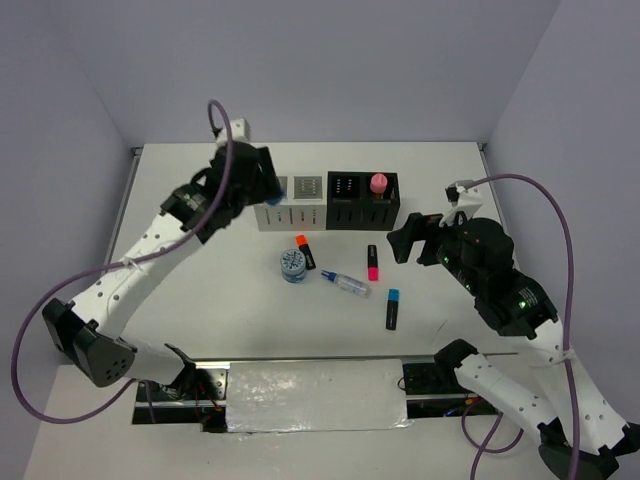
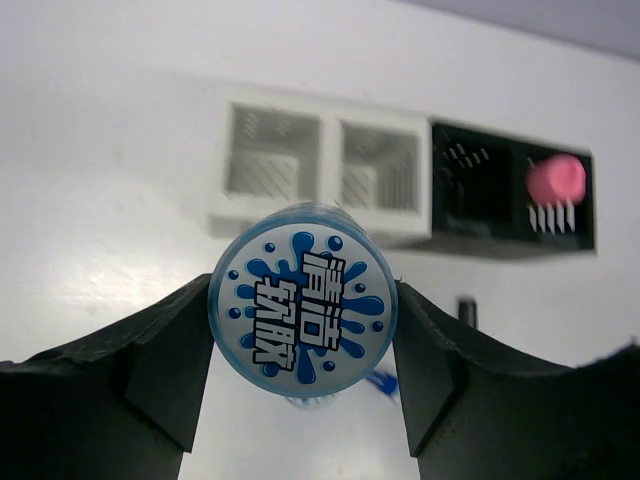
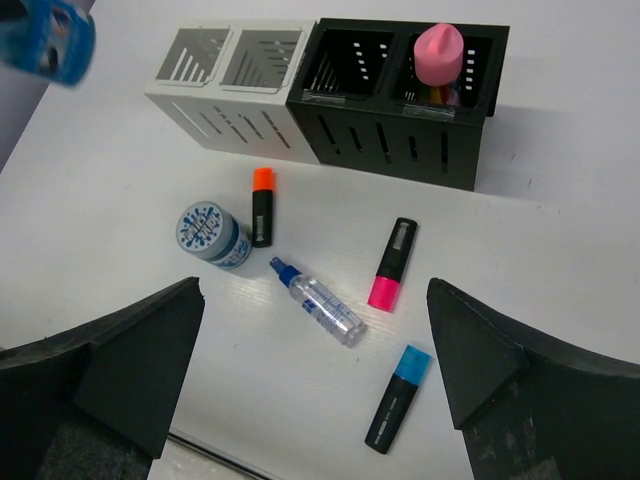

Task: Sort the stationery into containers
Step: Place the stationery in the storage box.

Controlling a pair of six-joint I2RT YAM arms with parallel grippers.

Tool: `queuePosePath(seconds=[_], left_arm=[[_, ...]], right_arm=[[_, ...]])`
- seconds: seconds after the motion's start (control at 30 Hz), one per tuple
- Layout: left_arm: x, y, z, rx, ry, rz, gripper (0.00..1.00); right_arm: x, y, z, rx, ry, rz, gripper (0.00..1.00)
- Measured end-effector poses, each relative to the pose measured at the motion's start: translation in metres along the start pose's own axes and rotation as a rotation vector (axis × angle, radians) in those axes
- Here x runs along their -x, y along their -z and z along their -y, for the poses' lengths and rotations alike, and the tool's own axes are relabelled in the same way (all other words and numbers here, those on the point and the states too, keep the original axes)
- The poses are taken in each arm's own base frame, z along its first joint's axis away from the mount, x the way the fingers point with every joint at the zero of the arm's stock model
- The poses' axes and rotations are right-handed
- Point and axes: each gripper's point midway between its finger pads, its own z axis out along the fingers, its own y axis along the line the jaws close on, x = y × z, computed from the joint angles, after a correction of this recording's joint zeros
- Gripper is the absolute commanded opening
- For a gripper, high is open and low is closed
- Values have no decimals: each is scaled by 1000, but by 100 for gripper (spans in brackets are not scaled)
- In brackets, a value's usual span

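Note:
My left gripper point(image 2: 302, 300) is shut on a round blue-white disc tub point(image 2: 302, 290), held in the air in front of the white organiser point(image 2: 325, 112); it hovers near that organiser's left side point(image 1: 262, 185). The black organiser point(image 1: 364, 212) holds the pink capped cylinder point(image 1: 378, 184) in its right compartment. On the table lie the second disc point(image 1: 293, 265), the orange highlighter point(image 1: 305, 250), the clear blue-capped tube point(image 1: 347, 284), the pink highlighter point(image 1: 372, 262) and the blue highlighter point(image 1: 392, 308). My right gripper point(image 1: 405, 240) is open and empty, above and right of them.
The two organisers stand side by side at the back middle of the table. A grey pad point(image 1: 315, 395) lies at the near edge between the arm bases. Walls close in the table on the left, back and right.

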Motion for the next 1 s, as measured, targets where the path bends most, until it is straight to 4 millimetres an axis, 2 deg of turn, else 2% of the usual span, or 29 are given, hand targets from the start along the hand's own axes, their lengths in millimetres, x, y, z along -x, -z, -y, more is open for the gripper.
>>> queuePosePath(seconds=[0.03,0.1,0.2,0.3,0.4,0.53,0.67,0.83,1.0], left_arm=[[17,-8,-18,46,19,17,0],[41,-20,-39,96,39,36,0],[67,-40,-51,107,54,43,0],[77,-64,-59,93,67,15,0],[73,-88,-71,95,70,-32,0],[52,-110,-77,86,68,-115,0],[38,-116,-69,42,68,-162,0],[32,-119,-63,13,59,-182,0],[20,-137,-66,26,44,-218,0]], right_arm=[[0,-2,-1,1,1,-2,100],[-1,-7,-2,4,2,-12,100],[-4,-11,-4,11,4,-29,100],[-6,-14,-5,16,8,-43,100],[-5,-11,-7,28,13,-34,100],[-3,-7,-7,35,21,-21,100],[-2,-6,-8,41,24,-17,100],[-3,-5,-8,49,27,-18,100],[-9,-5,-9,58,28,-30,100]])
